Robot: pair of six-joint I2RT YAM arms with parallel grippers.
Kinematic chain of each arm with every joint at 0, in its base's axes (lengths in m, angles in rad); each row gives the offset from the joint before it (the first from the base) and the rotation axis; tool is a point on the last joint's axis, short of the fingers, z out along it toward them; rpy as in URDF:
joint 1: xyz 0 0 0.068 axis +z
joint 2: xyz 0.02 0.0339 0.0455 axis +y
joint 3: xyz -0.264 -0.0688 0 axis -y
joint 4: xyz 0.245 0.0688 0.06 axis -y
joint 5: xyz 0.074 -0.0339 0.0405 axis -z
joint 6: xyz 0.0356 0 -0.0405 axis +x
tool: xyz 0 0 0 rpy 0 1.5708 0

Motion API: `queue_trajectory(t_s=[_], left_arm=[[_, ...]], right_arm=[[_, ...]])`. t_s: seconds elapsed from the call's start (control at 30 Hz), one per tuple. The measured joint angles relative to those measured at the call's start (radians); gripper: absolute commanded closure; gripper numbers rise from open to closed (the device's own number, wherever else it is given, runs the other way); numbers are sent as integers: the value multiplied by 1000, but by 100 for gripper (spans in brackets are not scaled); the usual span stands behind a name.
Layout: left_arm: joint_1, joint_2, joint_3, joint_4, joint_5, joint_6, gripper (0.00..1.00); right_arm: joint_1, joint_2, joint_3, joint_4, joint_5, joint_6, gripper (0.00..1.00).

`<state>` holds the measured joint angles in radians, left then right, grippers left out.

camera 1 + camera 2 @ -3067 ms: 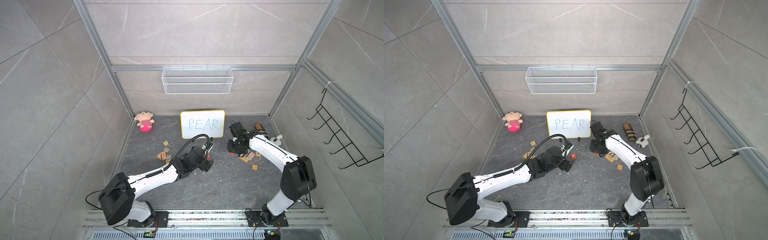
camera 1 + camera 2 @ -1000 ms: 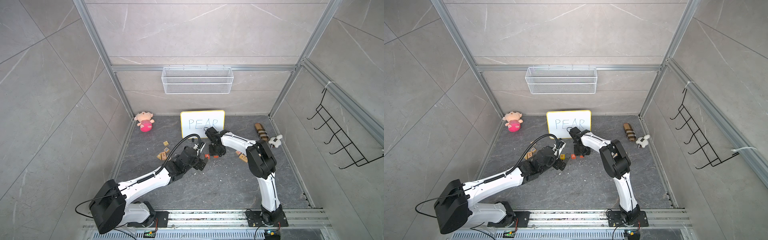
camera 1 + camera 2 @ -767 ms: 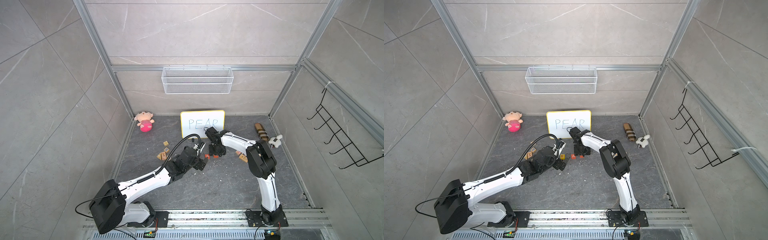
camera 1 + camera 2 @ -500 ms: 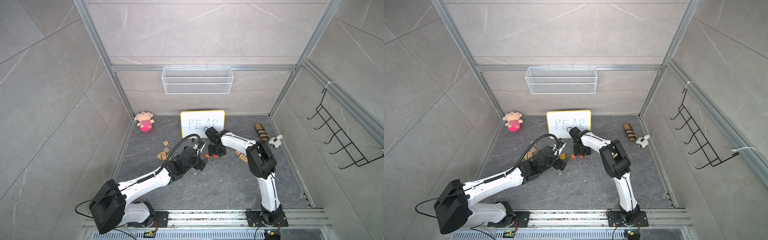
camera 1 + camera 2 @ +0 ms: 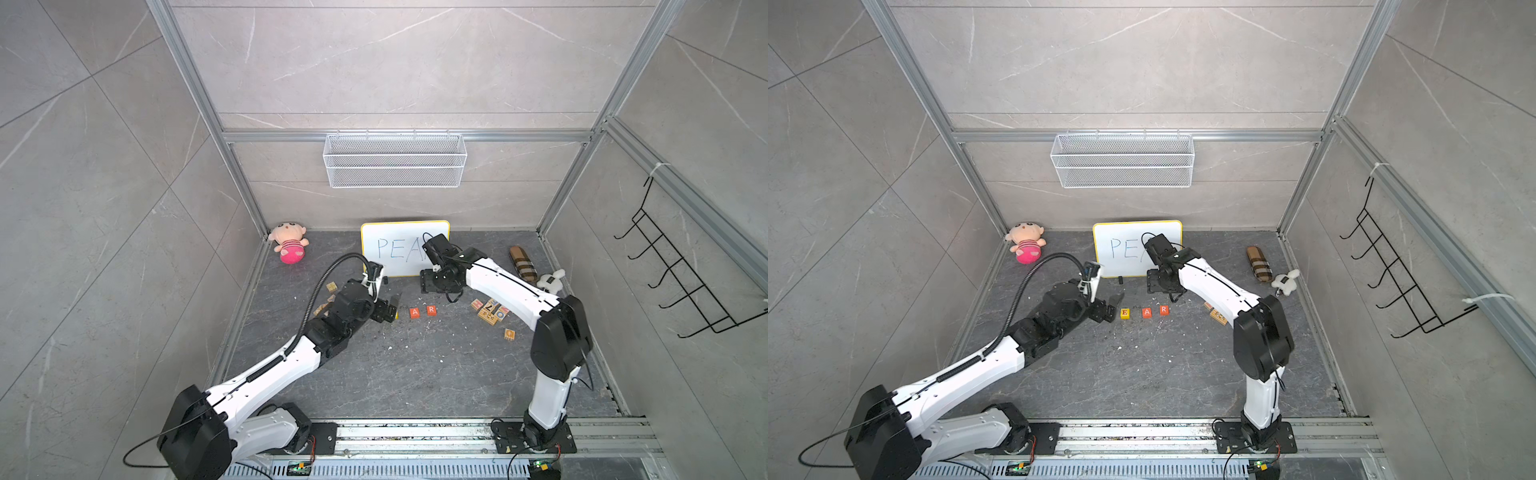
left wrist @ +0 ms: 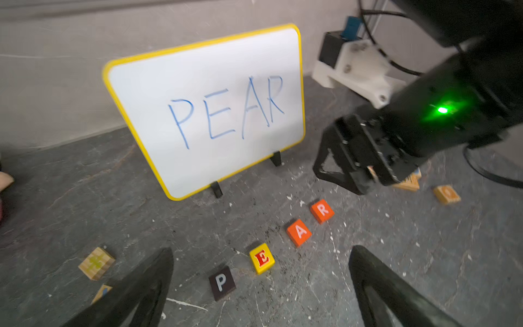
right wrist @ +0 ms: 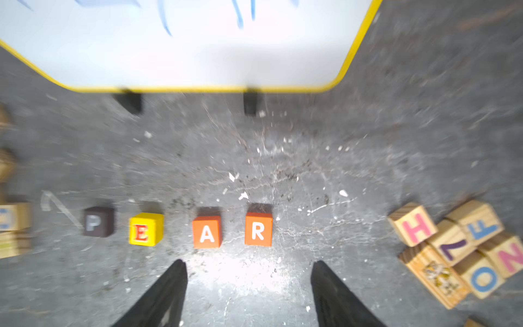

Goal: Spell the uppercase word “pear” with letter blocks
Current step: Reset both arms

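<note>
Four letter blocks lie in a row on the dark floor in front of the whiteboard: black P [image 7: 98, 222], yellow E [image 7: 145, 229], orange-red A [image 7: 207, 231] and orange-red R [image 7: 258, 229]. The left wrist view shows the same row, P [image 6: 222, 283], E [image 6: 261, 258], A [image 6: 299, 232], R [image 6: 322, 211]. In a top view E [image 5: 1125, 313], A [image 5: 1146, 312] and R [image 5: 1164, 309] show, while P is hidden behind my left gripper [image 5: 1111, 307]. That gripper stands wide open at the row's left end, holding nothing. My right gripper [image 5: 432, 286] hangs open and empty above the floor, behind the R.
The yellow-framed whiteboard [image 5: 405, 249] reading PEAR stands just behind the row. Several tan wooden blocks [image 5: 490, 309] lie right of the row, and others [image 5: 331, 286] lie to the left. A plush doll [image 5: 289, 249], a brown slipper [image 5: 523, 257] and a white toy [image 5: 550, 280] lie along the back.
My right gripper carried the R block from the right-hand pile to the row's right end, opened and drew back toward the whiteboard. My left arm pulled back to the left and rose.
</note>
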<state>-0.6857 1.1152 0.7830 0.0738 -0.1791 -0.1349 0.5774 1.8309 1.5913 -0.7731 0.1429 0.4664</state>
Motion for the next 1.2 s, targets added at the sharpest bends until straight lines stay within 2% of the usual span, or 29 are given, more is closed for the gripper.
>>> queue_trajectory(t_s=[0.13, 0.27, 0.4, 0.57, 0.7, 0.8, 0.83, 0.97, 1.2], left_arm=[[89, -64, -34, 16, 24, -47, 0], [138, -109, -69, -16, -24, -80, 0], [220, -200, -111, -76, -146, -106, 0], [307, -286, -201, -84, -335, -104, 0], [351, -329, -340, -47, -434, -92, 1], [379, -357, -449, 2, -488, -92, 1], [387, -361, -487, 29, -507, -91, 1], [394, -348, -571, 102, -563, -68, 1], [397, -208, -588, 270, -610, 25, 1]], right_arm=[[-3, -69, -33, 28, 28, -19, 25], [-5, -95, -101, 89, 76, -36, 24], [-14, -203, -262, 180, 171, -63, 21], [-51, -397, -456, 352, 350, -105, 13], [-73, -472, -575, 502, 512, -160, 9], [-74, -512, -697, 634, 580, -225, 5], [-74, -534, -752, 688, 594, -252, 1], [-74, -638, -962, 914, 636, -357, 1], [-110, -642, -1038, 1109, 654, -427, 1]])
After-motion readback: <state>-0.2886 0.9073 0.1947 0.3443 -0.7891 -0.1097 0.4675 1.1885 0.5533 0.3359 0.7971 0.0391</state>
